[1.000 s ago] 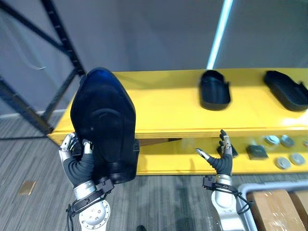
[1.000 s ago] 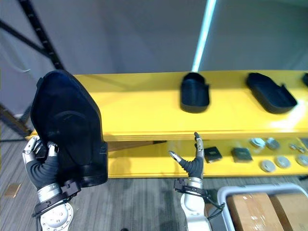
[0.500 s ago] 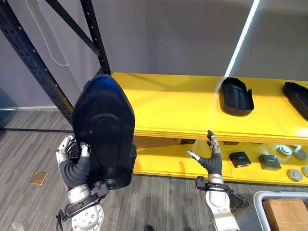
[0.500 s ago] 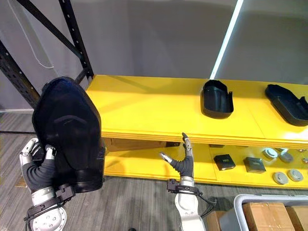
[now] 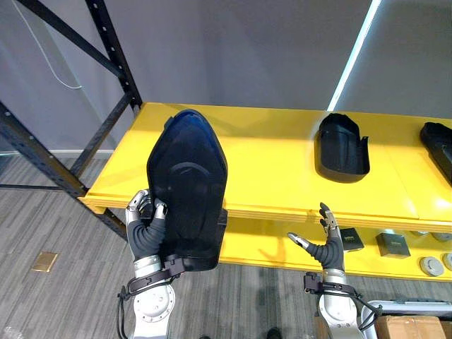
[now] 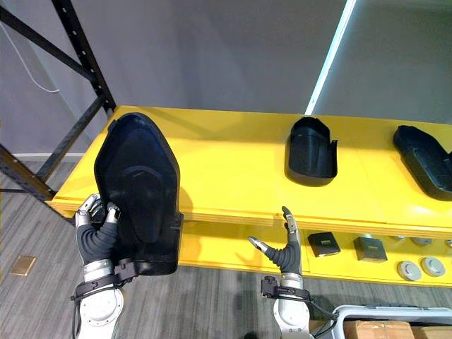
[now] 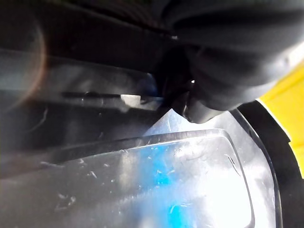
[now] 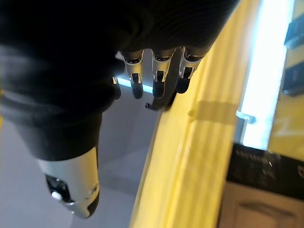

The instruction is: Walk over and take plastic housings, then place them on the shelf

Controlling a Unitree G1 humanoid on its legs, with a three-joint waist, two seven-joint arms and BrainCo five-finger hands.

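A large black plastic housing [image 5: 186, 187] stands upright in front of the yellow shelf's [image 5: 275, 166] left part, its top overlapping the shelf's upper board. My left hand [image 5: 145, 226] is shut on its lower left edge, fingers curled round the rim; the glossy housing [image 7: 142, 171] shows close up in the left wrist view. My right hand [image 5: 326, 244] hovers open and holding nothing in front of the shelf's front edge, fingers straight [image 8: 159, 78]. Two more black housings [image 5: 342, 146] [image 5: 439, 139] lie on the upper board to the right.
A black metal rack frame [image 5: 106, 92] rises at the shelf's left end. Small dark boxes [image 5: 393, 244] and round metal parts [image 5: 429, 265] lie on the lower yellow board. A cardboard box [image 5: 413, 326] in a white bin sits at the bottom right on grey floor.
The whole picture has shifted: the camera has moved closer to the shelf. The housing in my left hand now stands nearer the shelf, its top over the upper board. My right hand stays open.
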